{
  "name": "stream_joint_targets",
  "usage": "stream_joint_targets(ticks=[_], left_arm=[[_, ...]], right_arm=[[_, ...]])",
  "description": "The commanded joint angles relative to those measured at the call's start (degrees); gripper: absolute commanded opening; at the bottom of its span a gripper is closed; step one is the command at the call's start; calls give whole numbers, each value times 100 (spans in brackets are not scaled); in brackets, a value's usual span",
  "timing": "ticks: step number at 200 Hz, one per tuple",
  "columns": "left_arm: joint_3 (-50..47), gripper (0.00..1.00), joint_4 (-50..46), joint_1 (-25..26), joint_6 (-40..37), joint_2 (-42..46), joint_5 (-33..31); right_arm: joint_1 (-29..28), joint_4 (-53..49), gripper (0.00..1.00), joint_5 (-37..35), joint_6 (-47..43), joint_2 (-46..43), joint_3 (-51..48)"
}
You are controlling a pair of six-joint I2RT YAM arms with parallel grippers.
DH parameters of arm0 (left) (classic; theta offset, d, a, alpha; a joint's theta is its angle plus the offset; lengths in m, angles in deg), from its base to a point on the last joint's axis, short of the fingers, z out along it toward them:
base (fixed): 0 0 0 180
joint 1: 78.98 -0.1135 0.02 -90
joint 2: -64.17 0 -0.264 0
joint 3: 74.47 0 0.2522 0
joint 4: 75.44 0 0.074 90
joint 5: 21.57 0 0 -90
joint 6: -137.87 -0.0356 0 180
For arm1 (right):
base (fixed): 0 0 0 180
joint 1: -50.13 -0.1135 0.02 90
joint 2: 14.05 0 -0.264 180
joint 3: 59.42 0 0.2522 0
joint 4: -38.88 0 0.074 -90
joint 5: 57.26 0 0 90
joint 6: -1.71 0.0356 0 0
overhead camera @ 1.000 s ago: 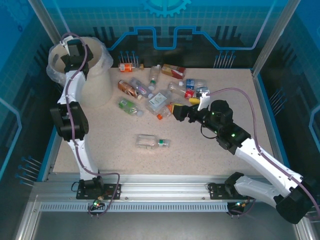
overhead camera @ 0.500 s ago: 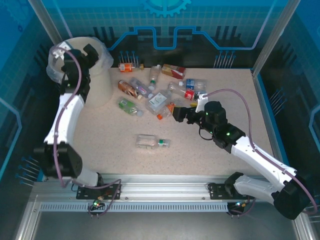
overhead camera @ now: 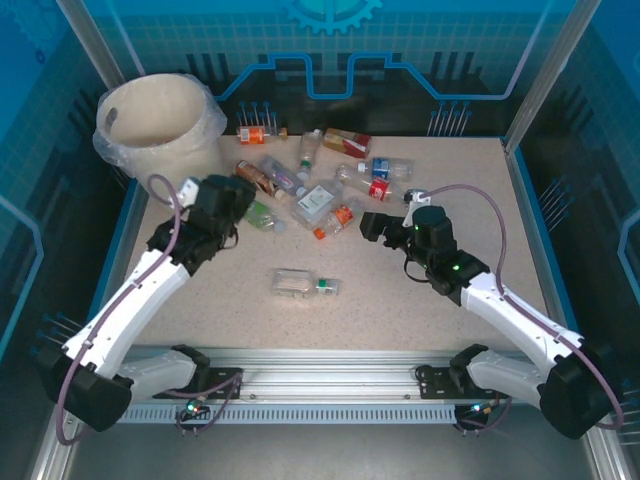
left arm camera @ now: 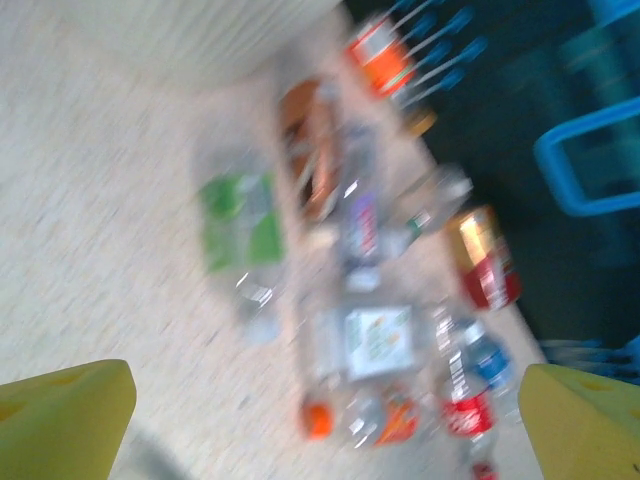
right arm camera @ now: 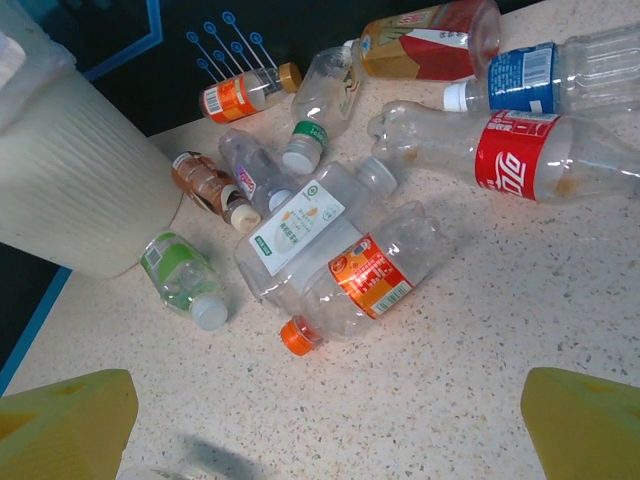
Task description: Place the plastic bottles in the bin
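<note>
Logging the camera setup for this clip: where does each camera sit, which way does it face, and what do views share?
Top external: above and behind the bases, looking down on the speckled table, cream-white round bin and clear plastic bottles; both arms, left gripper and right gripper open.
Left wrist: low over the table, facing the bottles, blurred; yellow fingertips in the bottom corners.
Right wrist: low, facing bottles and bin; yellow fingertips likewise.
Shared: both wrist views hold the green-labelled clear plastic bottle near the bin.
</note>
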Motion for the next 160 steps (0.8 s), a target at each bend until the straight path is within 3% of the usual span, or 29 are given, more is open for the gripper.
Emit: stream_joint_targets(ticks=[1, 25, 48, 79, 139, 160], left_arm=[[-291, 99, -964, 387, 1329, -50, 434], [-631, 99, -668, 815, 1933, -348, 1227], [-808, 99, -481, 906, 2348, -841, 1851], [-1331, 99, 1000, 904, 2650, -1568, 2804], [-1010, 99, 824, 940, 2739, -2641, 3135], [-1015, 93, 950, 963, 2739, -2885, 3185]], right_arm=[[70, -22, 100, 109, 146, -40, -89], [77, -29, 100, 144, 164, -100, -129], [82, -78, 100, 152, 147, -171, -155], [89, -120, 100, 120, 128, -289, -219], [92, -207, 100, -28, 71, -598, -394], [91, -229, 100, -63, 41, -652, -411]])
